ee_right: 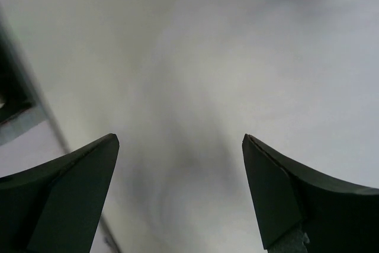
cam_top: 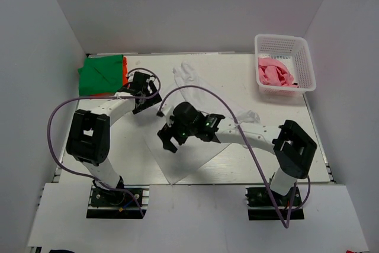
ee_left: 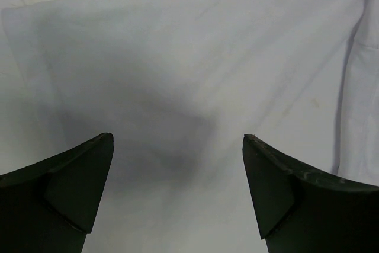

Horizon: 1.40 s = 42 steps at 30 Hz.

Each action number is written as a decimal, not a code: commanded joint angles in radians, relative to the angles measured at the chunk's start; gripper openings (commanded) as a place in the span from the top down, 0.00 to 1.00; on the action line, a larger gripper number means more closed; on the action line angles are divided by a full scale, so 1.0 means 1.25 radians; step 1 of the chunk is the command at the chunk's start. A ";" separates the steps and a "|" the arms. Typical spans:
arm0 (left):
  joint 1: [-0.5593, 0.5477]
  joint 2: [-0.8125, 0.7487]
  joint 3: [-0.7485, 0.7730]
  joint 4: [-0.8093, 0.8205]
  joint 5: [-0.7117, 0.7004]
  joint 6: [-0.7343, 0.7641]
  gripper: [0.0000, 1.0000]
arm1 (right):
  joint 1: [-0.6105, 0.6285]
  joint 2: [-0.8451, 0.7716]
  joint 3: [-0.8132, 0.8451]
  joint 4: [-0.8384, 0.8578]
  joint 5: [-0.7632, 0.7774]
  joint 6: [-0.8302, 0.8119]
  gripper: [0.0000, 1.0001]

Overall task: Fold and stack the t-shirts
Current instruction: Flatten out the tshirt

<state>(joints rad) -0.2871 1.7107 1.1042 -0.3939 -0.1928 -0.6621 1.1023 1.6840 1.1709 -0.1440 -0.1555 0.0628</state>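
Note:
A white t-shirt (cam_top: 200, 156) lies spread across the middle of the table, one sleeve (cam_top: 188, 76) reaching toward the back. My left gripper (cam_top: 141, 100) hovers open over the shirt's left edge; in the left wrist view (ee_left: 177, 137) only smooth white cloth (ee_left: 195, 57) shows between its fingers. My right gripper (cam_top: 167, 139) stands open over the shirt's middle, low above the cloth (ee_right: 237, 57), with nothing between its fingers (ee_right: 180, 137). A folded green t-shirt (cam_top: 102, 74) rests on an orange one (cam_top: 124, 79) at the back left. A pink t-shirt (cam_top: 275, 73) lies crumpled in the basket.
The white lattice basket (cam_top: 281, 38) stands at the back right corner. Purple cables (cam_top: 59, 117) loop from both arms over the table. White walls close in the table at the back and on both sides.

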 commanded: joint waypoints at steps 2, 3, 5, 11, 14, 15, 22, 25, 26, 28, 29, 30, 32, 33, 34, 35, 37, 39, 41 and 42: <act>-0.017 -0.067 -0.011 -0.018 -0.016 -0.026 0.00 | -0.101 -0.053 0.047 -0.114 0.258 0.054 0.10; -0.017 -0.067 -0.021 -0.017 -0.003 -0.035 0.00 | -0.130 -0.050 0.064 -0.126 0.267 0.082 0.10; -0.048 -0.056 -0.021 -0.017 0.009 -0.052 0.00 | -0.164 -0.042 0.078 -0.136 0.305 0.093 0.10; -0.092 -0.003 -0.005 -0.090 -0.059 -0.086 0.00 | -0.271 0.072 0.159 -0.166 0.240 0.059 0.10; -0.100 0.016 -0.005 -0.090 -0.078 -0.094 0.00 | -0.300 0.156 0.207 -0.165 0.202 0.028 0.10; -0.100 0.016 -0.012 -0.090 -0.085 -0.094 0.00 | -0.301 0.168 0.229 -0.168 0.187 0.017 0.10; -0.100 0.065 -0.027 -0.090 -0.085 -0.094 0.00 | -0.319 0.286 0.311 -0.160 0.247 -0.037 0.11; -0.100 0.072 -0.044 -0.098 -0.103 -0.094 0.00 | -0.321 0.318 0.328 -0.166 0.251 -0.033 0.17; -0.100 0.072 -0.051 -0.108 -0.112 -0.094 0.00 | -0.322 0.333 0.338 -0.168 0.243 -0.027 0.21; -0.100 0.072 -0.051 -0.116 -0.112 -0.094 0.00 | -0.321 0.350 0.346 -0.171 0.234 -0.024 0.26; -0.100 0.072 -0.051 -0.116 -0.122 -0.094 0.00 | -0.325 0.363 0.347 -0.173 0.225 -0.017 0.28; -0.100 0.072 -0.059 -0.123 -0.122 -0.094 0.00 | -0.325 0.368 0.355 -0.174 0.221 -0.016 0.34; -0.100 0.072 -0.059 -0.123 -0.129 -0.094 0.00 | -0.325 0.372 0.357 -0.181 0.229 -0.007 0.39; -0.100 0.065 -0.059 -0.123 -0.129 -0.094 0.00 | -0.325 0.372 0.359 -0.178 0.231 0.001 0.52; -0.100 0.065 -0.059 -0.123 -0.137 -0.094 0.00 | -0.325 0.372 0.358 -0.176 0.236 0.015 0.60; -0.100 0.065 -0.059 -0.123 -0.137 -0.094 0.00 | -0.327 0.366 0.355 -0.168 0.248 0.022 0.69; -0.100 0.065 -0.067 -0.123 -0.137 -0.094 0.00 | -0.331 0.354 0.343 -0.152 0.253 0.039 0.90; -0.093 0.065 -0.067 -0.130 -0.145 -0.094 0.00 | -0.341 0.345 0.347 -0.149 0.253 0.047 1.00; -0.093 0.065 -0.076 -0.130 -0.152 -0.094 0.00 | -0.349 0.338 0.355 -0.146 0.253 0.054 1.00; -0.086 0.065 -0.076 -0.130 -0.160 -0.094 0.00 | -0.354 0.330 0.357 -0.149 0.246 0.063 1.00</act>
<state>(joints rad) -0.4145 1.7771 1.0588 -0.4927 -0.3908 -0.7670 0.6842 2.1460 1.5852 -0.3431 0.1394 0.1066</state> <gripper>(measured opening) 0.997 0.034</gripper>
